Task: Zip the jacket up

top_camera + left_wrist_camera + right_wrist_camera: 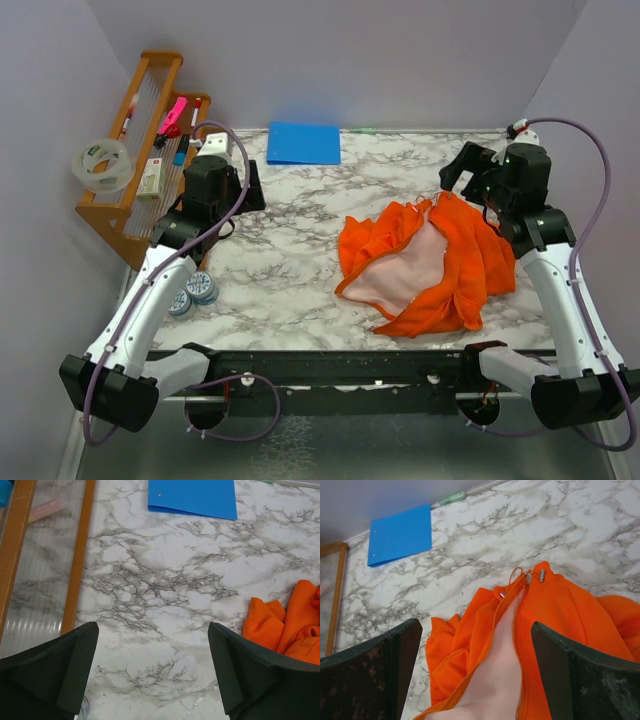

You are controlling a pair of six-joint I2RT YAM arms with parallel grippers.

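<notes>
The jacket point(425, 265) lies crumpled on the right half of the marble table, bright orange with its front spread apart and pale pink lining point(500, 675) showing. Its zipper is undone: the metal slider point(540, 574) sits at the far end, where the two rows of teeth meet. My right gripper point(458, 175) hovers just behind that end; in the right wrist view the right gripper point(474, 647) is open above the lining, holding nothing. My left gripper point(248, 192) is at the back left, open over bare table point(152, 670), with the jacket's edge point(280, 630) to its right.
A flat blue rectangle point(303, 143) lies at the back centre with a green pen point(362, 131) beside it. A wooden rack point(140, 150) with small items and a tape roll point(103, 165) stands at the left. Small round containers point(195, 290) sit by the left arm.
</notes>
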